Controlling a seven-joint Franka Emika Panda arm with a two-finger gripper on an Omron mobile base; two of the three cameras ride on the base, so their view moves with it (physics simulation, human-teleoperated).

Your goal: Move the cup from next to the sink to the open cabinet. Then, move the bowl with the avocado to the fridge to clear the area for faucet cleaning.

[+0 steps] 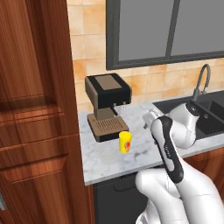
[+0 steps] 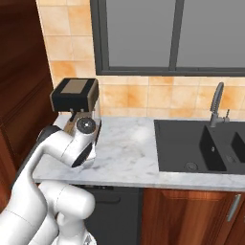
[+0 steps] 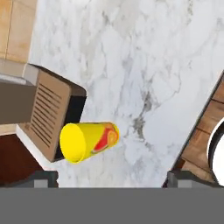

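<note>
The cup (image 1: 125,142), a small yellow tumbler with a red mark, stands upright on the marble counter just in front of a coffee machine. In the hand view the cup (image 3: 87,141) lies left of centre, ahead of my fingertips. My gripper (image 3: 113,178) is open, its two dark tips spread wide with nothing between them, and it hovers above the counter to the cup's right. The black sink (image 2: 201,143) and the grey gooseneck faucet (image 2: 216,103) are further right. The bowl, avocado and fridge are out of view.
A brown and black coffee machine (image 1: 107,105) stands against the tiled wall behind the cup. A tall reddish-brown wooden panel (image 1: 35,109) rises at the counter's left end. A dark appliance front (image 2: 112,210) sits under the counter, and a window (image 2: 172,33) is above.
</note>
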